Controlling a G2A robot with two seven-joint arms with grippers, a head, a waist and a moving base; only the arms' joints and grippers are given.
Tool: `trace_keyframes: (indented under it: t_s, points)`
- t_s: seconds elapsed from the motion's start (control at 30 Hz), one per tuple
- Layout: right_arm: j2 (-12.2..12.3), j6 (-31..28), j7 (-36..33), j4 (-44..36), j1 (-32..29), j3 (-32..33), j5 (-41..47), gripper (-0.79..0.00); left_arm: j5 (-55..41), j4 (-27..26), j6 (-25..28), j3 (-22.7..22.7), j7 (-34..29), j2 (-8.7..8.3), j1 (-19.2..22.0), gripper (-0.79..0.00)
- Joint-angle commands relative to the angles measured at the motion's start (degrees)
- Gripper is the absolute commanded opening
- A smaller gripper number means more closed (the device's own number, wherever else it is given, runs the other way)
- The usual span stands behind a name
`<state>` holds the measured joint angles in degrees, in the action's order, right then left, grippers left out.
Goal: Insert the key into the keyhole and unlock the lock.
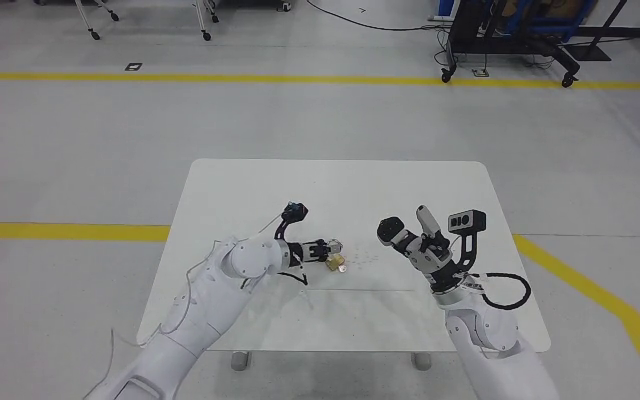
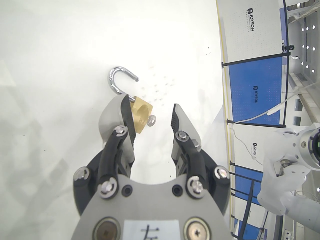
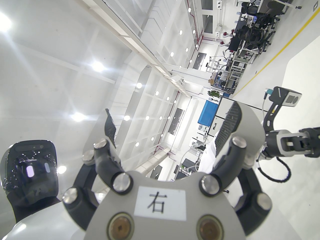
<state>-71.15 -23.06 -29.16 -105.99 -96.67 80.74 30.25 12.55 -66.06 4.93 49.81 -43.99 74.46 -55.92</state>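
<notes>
A brass padlock [image 2: 141,116] lies on the white table [image 1: 420,190], its silver shackle [image 2: 117,78] swung open and free at one end. A silver key [image 2: 151,120] sticks out of the lock body. My left gripper [image 2: 150,116] is open just above and beside the lock, neither finger [image 2: 126,116] touching it. From above, the padlock [image 1: 335,262] sits just off the left gripper [image 1: 325,250]. My right gripper [image 3: 172,123] is open, holds nothing and points up away from the table, raised at the table's right side [image 1: 410,232].
Small dark specks [image 2: 160,91] mark the table beside the lock. The table's right edge [image 2: 220,116] lies well away from the left gripper. Yellow floor lines [image 1: 300,78] and wheeled racks lie beyond the table.
</notes>
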Motion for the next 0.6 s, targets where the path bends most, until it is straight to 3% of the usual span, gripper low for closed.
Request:
trace_keyframes:
  t_s: [0.0,0.27,0.3,0.37,0.57]
  points:
    - [0.0,0.0,0.0,0.0,0.0,0.0,0.0,0.0,0.1,0.0,0.0,0.1,0.0,0.0,0.0,-0.428]
    - [0.0,0.0,0.0,0.0,0.0,0.0,0.0,0.0,-1.4,-2.2,4.8,3.4,3.7,-0.65,-1.3,-0.406]
    - [0.0,0.0,0.0,0.0,0.0,0.0,0.0,0.0,-1.9,-2.8,6.1,4.2,4.4,-0.81,-1.6,-0.379]
    - [0.0,0.0,0.0,0.0,0.0,0.0,0.0,0.0,-1.8,-3.9,8.4,5.7,6.1,-1.2,-2.5,-0.24]
    - [0.0,0.0,0.0,0.0,0.0,0.0,0.0,0.0,3.9,-10.1,15.0,11.4,15.0,-2.83,-6.6,-0.32]
